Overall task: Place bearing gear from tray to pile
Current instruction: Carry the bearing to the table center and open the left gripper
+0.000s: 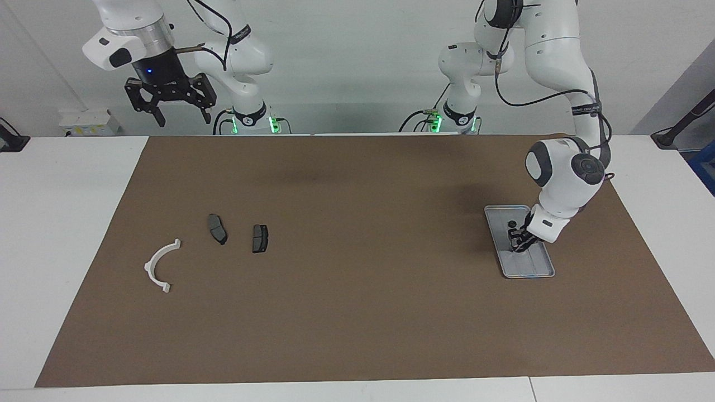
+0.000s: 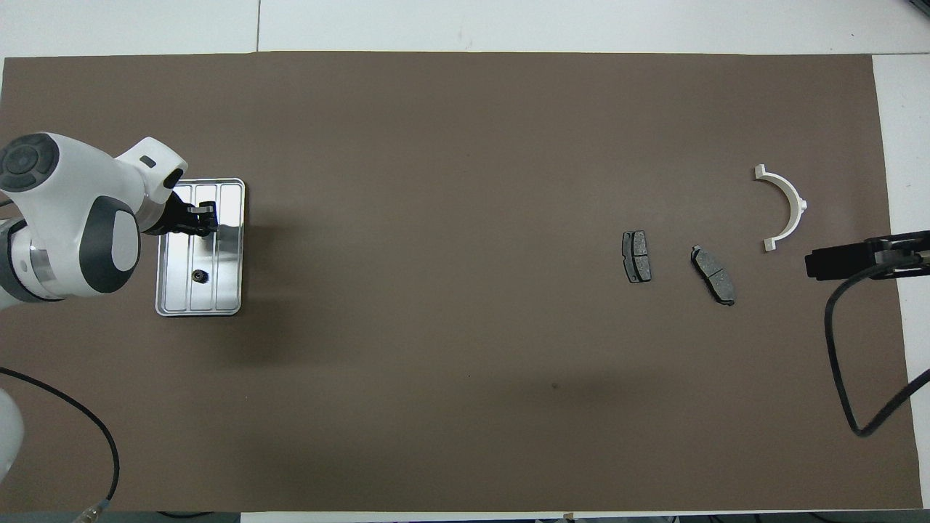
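Observation:
The silver-grey tray (image 1: 532,267) (image 2: 229,292) lies toward the left arm's end of the table. A small dark bearing gear (image 1: 511,224) (image 2: 198,276) rests in the part of the tray nearer the robots. My left gripper (image 1: 518,244) (image 2: 204,218) is low over the tray's middle, apart from the gear. The pile lies toward the right arm's end: a white half-ring bracket (image 1: 161,267) (image 2: 785,205) and two dark brake pads (image 1: 218,229) (image 1: 260,238). My right gripper (image 1: 177,114) waits open, high over its end of the table.
A brown mat (image 1: 357,312) covers most of the white table. A black cable (image 2: 843,363) of the right arm loops over the mat's corner nearest that arm.

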You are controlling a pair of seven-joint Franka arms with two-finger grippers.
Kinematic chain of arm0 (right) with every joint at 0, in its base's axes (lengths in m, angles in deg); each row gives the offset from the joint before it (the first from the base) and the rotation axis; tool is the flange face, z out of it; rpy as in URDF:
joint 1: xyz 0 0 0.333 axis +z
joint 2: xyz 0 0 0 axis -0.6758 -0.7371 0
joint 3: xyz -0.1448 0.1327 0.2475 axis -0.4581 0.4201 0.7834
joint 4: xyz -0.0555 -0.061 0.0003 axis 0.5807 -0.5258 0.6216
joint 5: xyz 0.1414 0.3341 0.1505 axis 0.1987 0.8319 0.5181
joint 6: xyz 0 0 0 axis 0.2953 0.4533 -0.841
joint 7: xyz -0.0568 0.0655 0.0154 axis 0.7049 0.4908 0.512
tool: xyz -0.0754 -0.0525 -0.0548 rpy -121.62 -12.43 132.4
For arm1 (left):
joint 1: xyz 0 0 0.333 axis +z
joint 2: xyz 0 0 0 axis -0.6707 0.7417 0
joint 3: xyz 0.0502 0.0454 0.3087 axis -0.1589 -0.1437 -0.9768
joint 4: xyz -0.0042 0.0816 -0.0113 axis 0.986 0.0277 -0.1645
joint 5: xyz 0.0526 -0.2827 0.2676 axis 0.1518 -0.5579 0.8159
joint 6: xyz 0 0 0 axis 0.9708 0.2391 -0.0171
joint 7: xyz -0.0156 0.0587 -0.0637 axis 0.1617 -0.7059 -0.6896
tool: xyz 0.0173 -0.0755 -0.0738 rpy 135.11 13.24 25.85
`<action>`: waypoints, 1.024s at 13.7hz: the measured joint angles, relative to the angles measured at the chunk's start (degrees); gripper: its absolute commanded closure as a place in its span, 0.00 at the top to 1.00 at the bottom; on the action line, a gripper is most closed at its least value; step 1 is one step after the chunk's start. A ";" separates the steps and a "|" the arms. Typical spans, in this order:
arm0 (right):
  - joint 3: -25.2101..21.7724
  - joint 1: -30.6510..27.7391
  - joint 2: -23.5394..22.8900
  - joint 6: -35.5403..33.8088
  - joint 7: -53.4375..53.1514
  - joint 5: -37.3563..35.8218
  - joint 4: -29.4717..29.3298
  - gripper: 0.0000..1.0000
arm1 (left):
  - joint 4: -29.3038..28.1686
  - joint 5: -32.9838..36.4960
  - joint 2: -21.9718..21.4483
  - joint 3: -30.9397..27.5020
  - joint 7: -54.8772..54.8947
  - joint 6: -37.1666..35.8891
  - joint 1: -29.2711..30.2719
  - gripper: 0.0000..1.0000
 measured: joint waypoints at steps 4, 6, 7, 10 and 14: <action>0.27 0.00 0.02 0.00 0.00 0.00 0.00 1.00 | 10.92 -0.07 1.23 0.45 -20.27 -8.61 -11.77 0.15; 0.31 0.00 0.02 0.00 0.00 0.00 0.00 1.00 | 13.61 -0.06 2.91 0.57 -31.04 -8.72 -19.61 0.15; 0.31 0.00 0.02 0.00 0.00 0.00 0.00 1.00 | 14.36 -0.06 3.66 0.54 -34.39 -8.71 -22.70 0.15; 0.31 0.00 0.02 0.00 0.00 0.00 0.01 1.00 | 14.75 -0.06 5.69 0.42 -40.65 -7.82 -28.48 0.15; 0.31 0.00 0.02 0.00 0.00 0.00 0.12 1.00 | 11.50 -0.06 7.73 -0.03 -41.74 -3.09 -29.68 0.15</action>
